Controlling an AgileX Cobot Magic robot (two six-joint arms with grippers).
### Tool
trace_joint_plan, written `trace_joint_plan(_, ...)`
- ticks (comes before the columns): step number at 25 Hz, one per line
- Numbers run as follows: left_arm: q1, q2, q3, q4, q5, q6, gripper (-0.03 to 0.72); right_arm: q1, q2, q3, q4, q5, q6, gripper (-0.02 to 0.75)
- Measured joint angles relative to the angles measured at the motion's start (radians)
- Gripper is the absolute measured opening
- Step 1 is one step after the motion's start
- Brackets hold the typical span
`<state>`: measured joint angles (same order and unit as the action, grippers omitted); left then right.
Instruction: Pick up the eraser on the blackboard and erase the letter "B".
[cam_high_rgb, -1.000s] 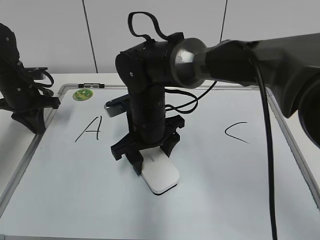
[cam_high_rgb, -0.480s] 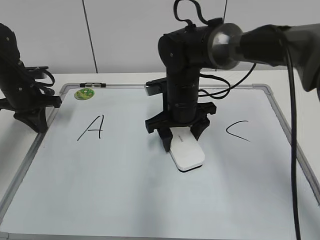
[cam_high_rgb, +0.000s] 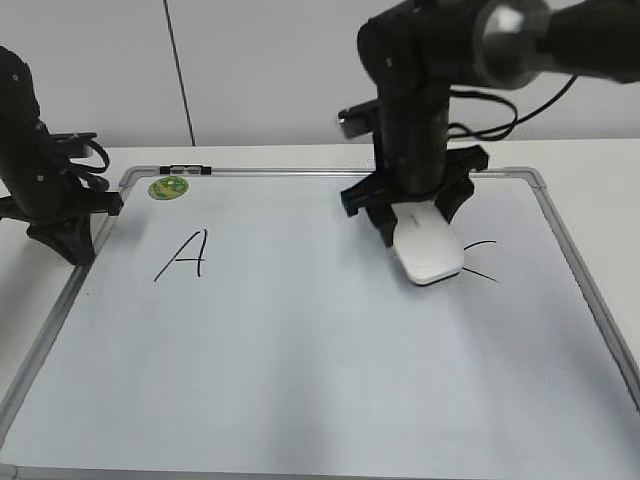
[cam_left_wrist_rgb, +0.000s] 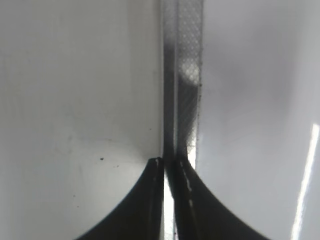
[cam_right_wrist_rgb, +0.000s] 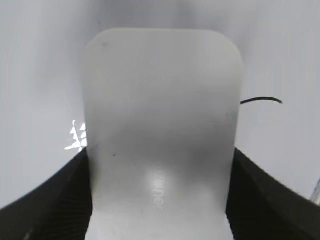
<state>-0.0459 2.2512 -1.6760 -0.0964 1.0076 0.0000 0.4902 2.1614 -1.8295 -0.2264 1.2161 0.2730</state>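
White eraser (cam_high_rgb: 428, 252) clamped flat in the right gripper (cam_high_rgb: 410, 225) for wiping the blackboard (cam_high_rgb: 300, 360); left gripper (cam_left_wrist_rgb: 167, 165) closed, empty.

One blackboard (cam_high_rgb: 300, 380) lies on one desk (cam_high_rgb: 590, 155). Two hand-written black letters show on it: one "A" (cam_high_rgb: 183, 256), well to the left of the right gripper (cam_high_rgb: 412, 222), and one "C" (cam_high_rgb: 480, 258), partly covered just beside that gripper. No letter "B" can be seen. One eraser (cam_high_rgb: 428, 250) sits between the right gripper's fingers. One round green magnet (cam_high_rgb: 168, 187) rests near the left gripper (cam_high_rgb: 62, 235). Two robot arms are in view, each with one gripper.
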Motion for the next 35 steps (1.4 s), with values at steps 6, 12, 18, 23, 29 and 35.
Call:
trace_joint_plan(6, 0.0, 0.0, 0.0, 0.0, 0.0, 0.0, 0.041, -0.087, -0.096, 0.129, -0.006, -0.003, 0.011, 0.521)
trace_joint_plan(12, 0.0, 0.0, 0.0, 0.0, 0.0, 0.0, 0.041, -0.221, -0.208, 0.332, 0.005, -0.062, 0.016, 0.521)
trace_joint_plan(18, 0.0, 0.0, 0.0, 0.0, 0.0, 0.0, 0.041, -0.354, -0.235, 0.41, 0.174, -0.079, -0.12, 0.521)
trace_joint_plan(23, 0.0, 0.0, 0.0, 0.0, 0.0, 0.0, 0.041, -0.41, -0.235, 0.436, 0.232, -0.091, -0.175, 0.521)
trace_joint_plan(29, 0.0, 0.0, 0.0, -0.002, 0.0, 0.0, 0.041, -0.419, -0.233, 0.438, 0.238, -0.087, -0.18, 0.521)
trace_joint_plan(35, 0.0, 0.0, 0.0, -0.004, 0.0, 0.0, 0.041, -0.419, -0.233, 0.438, 0.243, -0.085, -0.181, 0.521)
